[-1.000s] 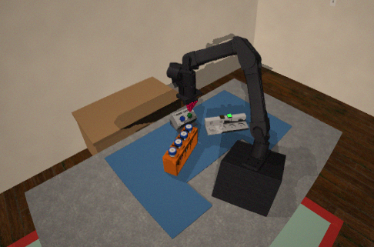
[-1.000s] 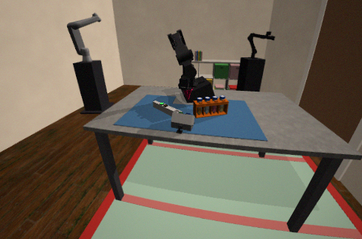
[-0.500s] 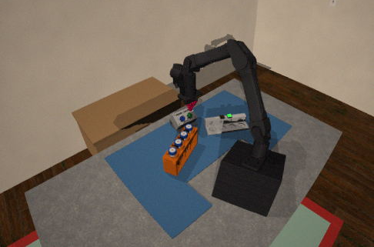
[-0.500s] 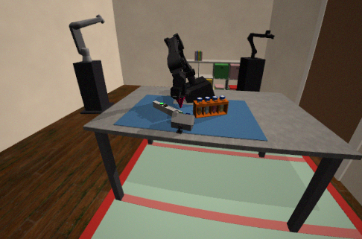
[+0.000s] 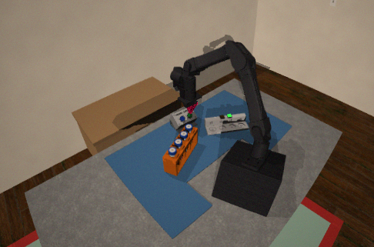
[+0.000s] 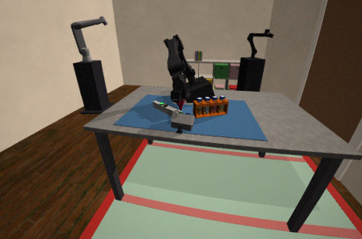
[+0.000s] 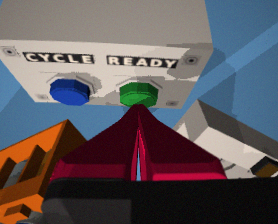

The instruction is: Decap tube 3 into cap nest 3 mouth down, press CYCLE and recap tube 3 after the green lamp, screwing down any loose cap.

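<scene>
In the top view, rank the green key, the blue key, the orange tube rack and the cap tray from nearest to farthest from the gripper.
Gripper is shut, empty.
1. Green key, right under the tips.
2. Blue key, beside it on the desk.
3. Orange tube rack, nearer the camera.
4. Cap tray, toward the arm's base; nearly tied with the rack.

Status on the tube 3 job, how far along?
Looks done: the green lamp is lit, all four caps sit on the tubes in the orange rack, and the cap tray shows no cap in its nests.
In hand: the gripper is shut, holds nothing, and its tips touch or nearly touch the green READY key.
Left: pushing READY fully down; cap tightness can't be judged from here.
</scene>
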Available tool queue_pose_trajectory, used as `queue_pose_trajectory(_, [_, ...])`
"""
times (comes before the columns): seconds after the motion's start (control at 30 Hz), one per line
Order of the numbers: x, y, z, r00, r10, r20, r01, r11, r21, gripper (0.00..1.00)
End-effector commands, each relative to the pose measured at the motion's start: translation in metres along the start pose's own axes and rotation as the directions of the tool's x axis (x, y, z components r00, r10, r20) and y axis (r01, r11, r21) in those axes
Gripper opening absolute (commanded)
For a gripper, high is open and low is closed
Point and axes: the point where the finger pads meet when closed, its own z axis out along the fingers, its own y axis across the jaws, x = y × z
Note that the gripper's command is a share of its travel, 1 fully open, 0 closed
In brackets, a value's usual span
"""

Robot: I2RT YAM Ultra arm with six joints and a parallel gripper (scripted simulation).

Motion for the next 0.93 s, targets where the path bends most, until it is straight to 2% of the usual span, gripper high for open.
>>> queue_pose_trajectory(0.0, [-0.004,0.001,-0.004,1.0,-0.001,0.02,0.001,1.0,-0.003,0.0])
queue_pose_trajectory(0.9, [-0.004,0.001,0.009,1.0,-0.001,0.02,0.001,1.0,-0.003,0.0])
